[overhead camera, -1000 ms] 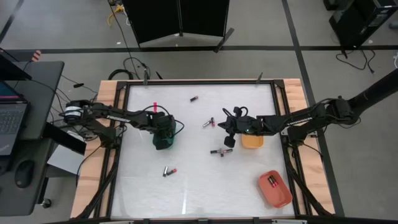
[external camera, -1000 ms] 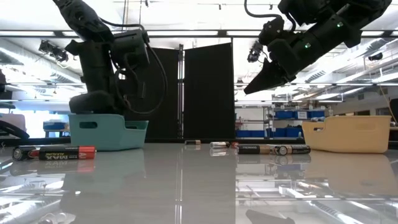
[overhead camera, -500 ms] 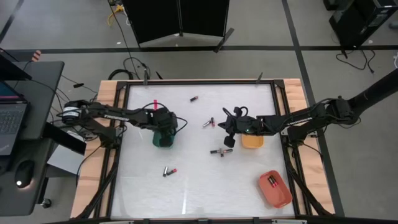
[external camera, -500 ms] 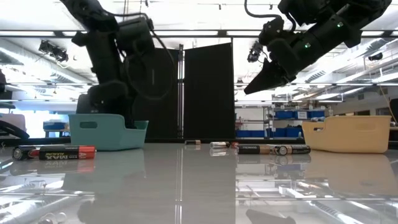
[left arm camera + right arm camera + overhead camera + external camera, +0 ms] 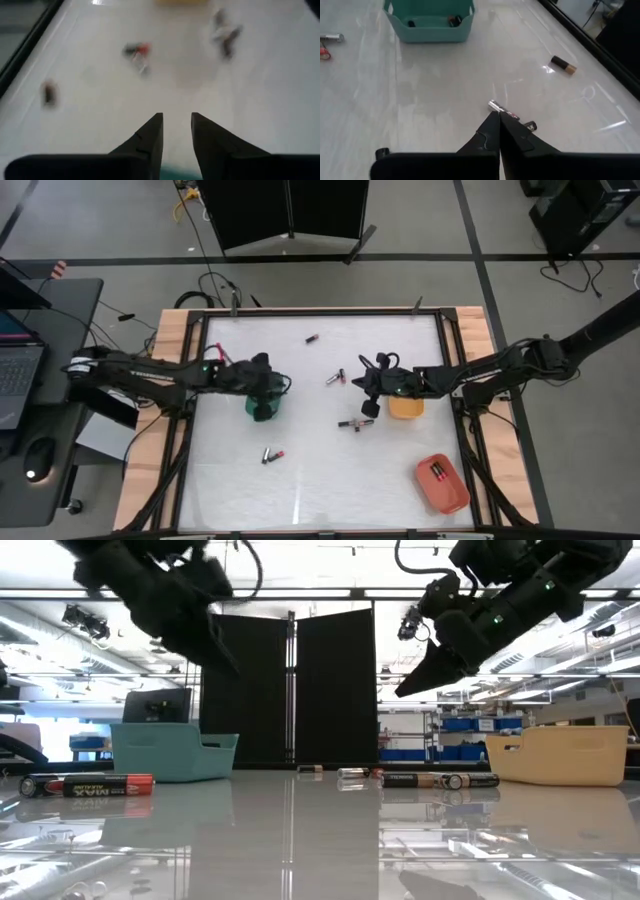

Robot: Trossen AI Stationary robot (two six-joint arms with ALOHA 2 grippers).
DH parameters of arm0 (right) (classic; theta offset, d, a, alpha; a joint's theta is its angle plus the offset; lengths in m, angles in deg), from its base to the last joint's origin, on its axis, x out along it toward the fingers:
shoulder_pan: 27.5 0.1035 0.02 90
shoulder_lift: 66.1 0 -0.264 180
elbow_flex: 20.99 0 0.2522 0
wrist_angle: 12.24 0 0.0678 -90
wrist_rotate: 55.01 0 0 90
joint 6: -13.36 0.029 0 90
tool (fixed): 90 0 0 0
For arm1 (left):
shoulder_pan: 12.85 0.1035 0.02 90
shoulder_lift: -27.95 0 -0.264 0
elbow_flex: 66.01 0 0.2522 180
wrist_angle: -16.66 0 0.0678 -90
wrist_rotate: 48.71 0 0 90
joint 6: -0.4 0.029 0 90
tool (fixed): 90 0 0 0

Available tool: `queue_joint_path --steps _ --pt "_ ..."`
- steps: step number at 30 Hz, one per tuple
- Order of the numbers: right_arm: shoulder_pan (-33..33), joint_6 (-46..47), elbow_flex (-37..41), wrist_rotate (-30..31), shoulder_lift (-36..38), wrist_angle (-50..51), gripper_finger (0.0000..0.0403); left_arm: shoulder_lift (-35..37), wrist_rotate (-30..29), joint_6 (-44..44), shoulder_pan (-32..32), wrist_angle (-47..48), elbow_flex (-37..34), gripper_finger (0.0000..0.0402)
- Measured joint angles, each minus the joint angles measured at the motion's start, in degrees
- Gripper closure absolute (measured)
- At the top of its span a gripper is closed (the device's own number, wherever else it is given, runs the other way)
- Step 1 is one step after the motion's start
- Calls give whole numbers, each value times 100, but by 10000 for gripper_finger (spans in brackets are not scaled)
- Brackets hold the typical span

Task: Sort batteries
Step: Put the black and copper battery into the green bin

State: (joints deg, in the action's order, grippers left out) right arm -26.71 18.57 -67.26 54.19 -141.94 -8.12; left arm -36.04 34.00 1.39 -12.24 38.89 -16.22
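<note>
Two batteries (image 5: 436,471) (side by side) in the tray (image 5: 443,485) — near the table's (image 5: 320,480) right corner.

Green tray (image 5: 262,405) beneath left fingers (image 5: 150,142)

Left arm reaches in from the left table edge, wrist raised well above the left-centre, left gripper (image 5: 176,131) with fingers slightly parted and nothing between them. Right arm comes in from the right edge, stretched toward table centre and raised off the surface; right gripper (image 5: 499,120) pointing downward, fingers pressed together, holding nothing.
</note>
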Motion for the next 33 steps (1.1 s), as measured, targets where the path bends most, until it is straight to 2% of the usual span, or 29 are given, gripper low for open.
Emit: queue_joint_path --steps 5,11,16,23,27,33 --pt "-84 -69 384 -499 0 -801 388 397 423 -29 -229 -1355 -785 312" --pt "-96 -41 692 -849 -2 -1400 396 368 794 -9 -615 -3191 -1547 323" --pt "-93 108 712 -885 -2 -1398 388 360 654 -85 -894 -4136 -2059 324" --pt "-32 121 714 -943 -2 -1403 394 361 -9 -262 -1265 -4451 -2421 324" --pt "-17 -2 714 -1228 -237 -1721 391 342 -44 -271 -1498 -4477 -2431 324" --pt "-17 -91 712 -1339 -856 -2277 391 -80 -77 -317 -1688 -4761 -2433 324"
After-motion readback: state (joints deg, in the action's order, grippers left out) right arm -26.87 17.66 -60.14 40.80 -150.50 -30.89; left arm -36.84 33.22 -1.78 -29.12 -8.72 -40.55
